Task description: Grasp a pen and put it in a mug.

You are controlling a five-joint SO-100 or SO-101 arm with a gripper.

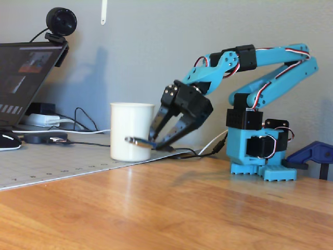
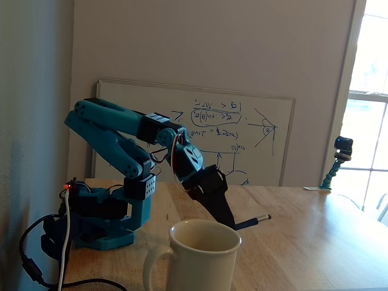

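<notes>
The white mug stands on a grey mat, left of the blue arm in one fixed view. In the other it sits at the bottom centre, as mug, handle to the left. My gripper is shut on the pen and holds it off the table, roughly level. The pen's silver end points left, in front of the mug's lower side. From the far side, the gripper hangs just behind the mug's rim, with the pen sticking out to the right, above the table.
A laptop with a webcam, a mouse and cables lie left of the mug. The arm's base and a blue clamp stand to the right. A whiteboard leans behind; a small camera stands on a flexible mount.
</notes>
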